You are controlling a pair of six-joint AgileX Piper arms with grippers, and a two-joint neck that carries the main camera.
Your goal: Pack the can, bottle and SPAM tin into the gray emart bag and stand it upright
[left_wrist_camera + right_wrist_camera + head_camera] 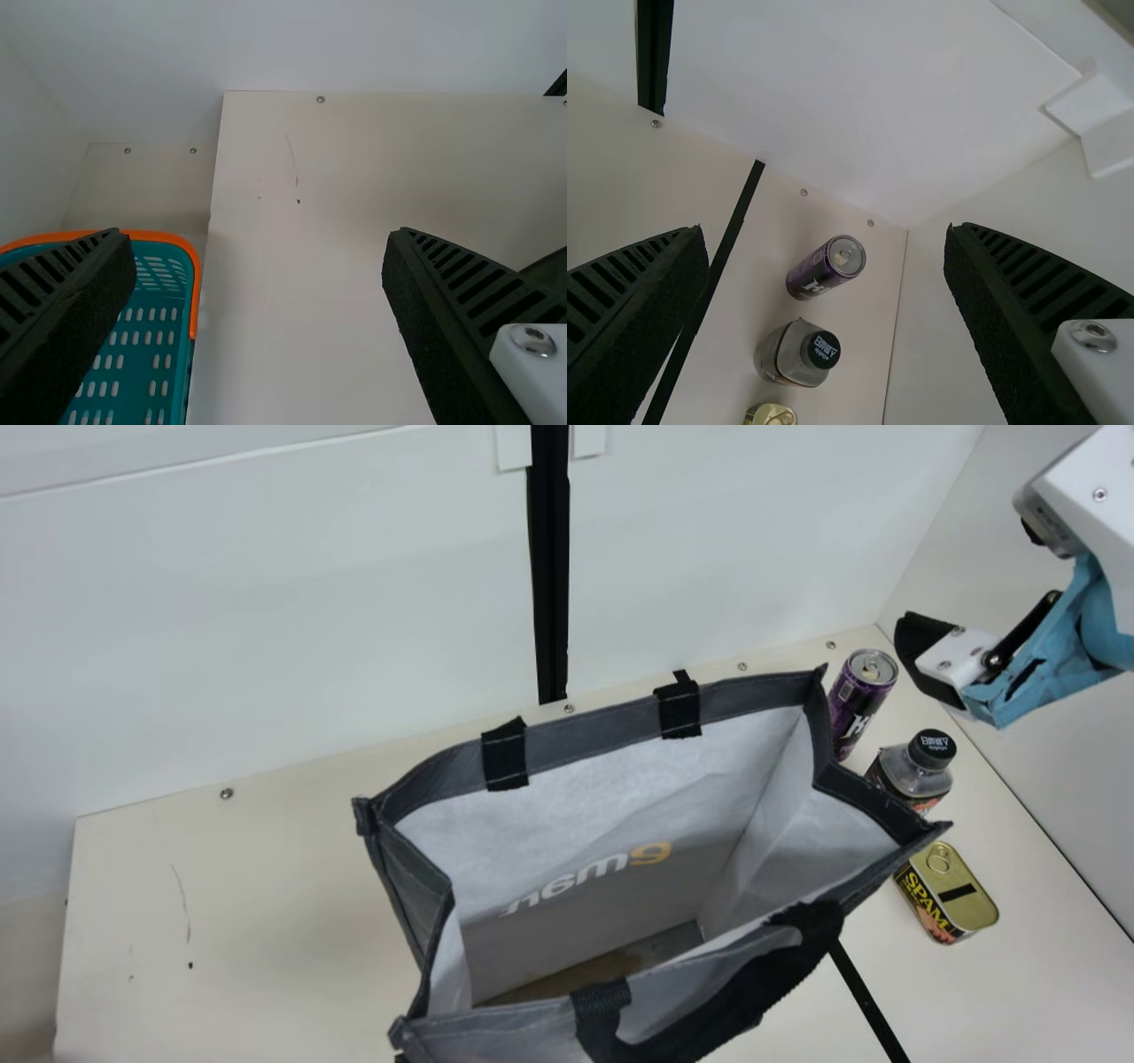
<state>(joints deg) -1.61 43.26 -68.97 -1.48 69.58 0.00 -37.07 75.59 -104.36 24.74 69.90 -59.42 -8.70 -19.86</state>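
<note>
The gray emart bag (585, 740) appears to be made of matt cloth, and its pale lining (611, 806) looks smooth. The black handle (744, 992) looks like rough woven cloth. The can (855, 708) is of glossy metal. The bottle (897, 771) seems to be of clear, shiny plastic. The SPAM tin (970, 908) has a smooth metal top with soft shine. The basket (159, 236) is of smooth plastic, and the table (266, 903) is matt.

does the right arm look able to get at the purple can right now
Probably yes: the right end effector is open and holds nothing, and the purple can stands upright beside the bag with nothing over its top.
</note>
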